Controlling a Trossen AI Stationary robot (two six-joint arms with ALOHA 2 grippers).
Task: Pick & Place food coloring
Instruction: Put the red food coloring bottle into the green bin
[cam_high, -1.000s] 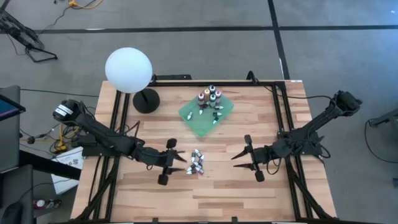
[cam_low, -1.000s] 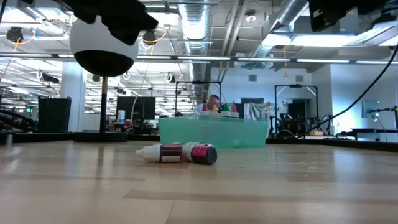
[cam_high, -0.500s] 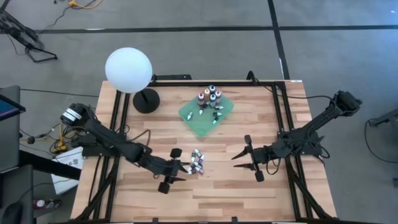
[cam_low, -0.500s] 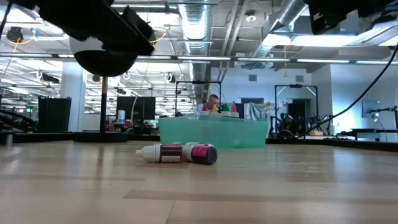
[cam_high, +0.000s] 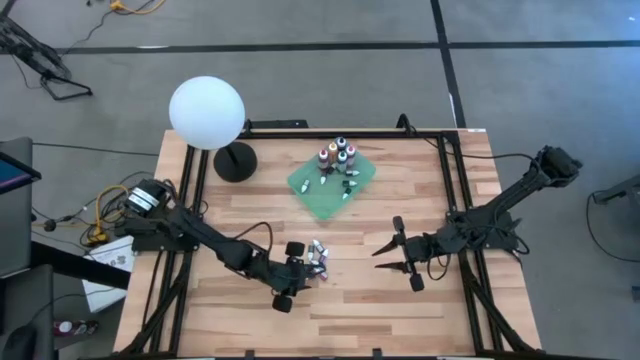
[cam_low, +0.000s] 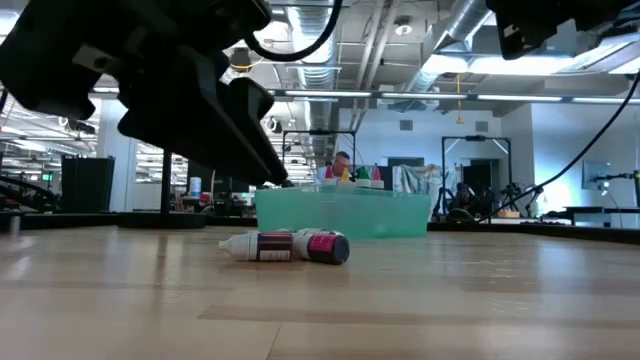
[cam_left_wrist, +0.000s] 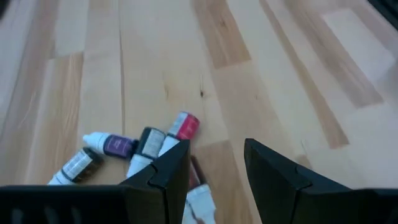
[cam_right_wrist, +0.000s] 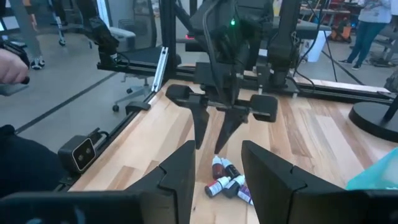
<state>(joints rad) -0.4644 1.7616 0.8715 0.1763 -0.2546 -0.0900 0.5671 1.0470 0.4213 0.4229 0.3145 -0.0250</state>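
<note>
Several small food coloring bottles lie in a loose heap on their sides on the wooden table, mid-table; the low view shows them too. More bottles stand and lie in a green square container farther back. My left gripper hangs open, slanting down over the heap, and one bottle shows between its fingers. I cannot tell whether it touches any bottle. My right gripper waits open to the right of the heap, holding nothing.
A white globe lamp on a black round base stands at the far left. Black frame rails run along the table's left and right sides. Bare wood lies near the front edge.
My left gripper has come down and gone toward the table's right, onto the heap of bottles, tipping more steeply downward. It has stayed open. The bottles lie where they were.
</note>
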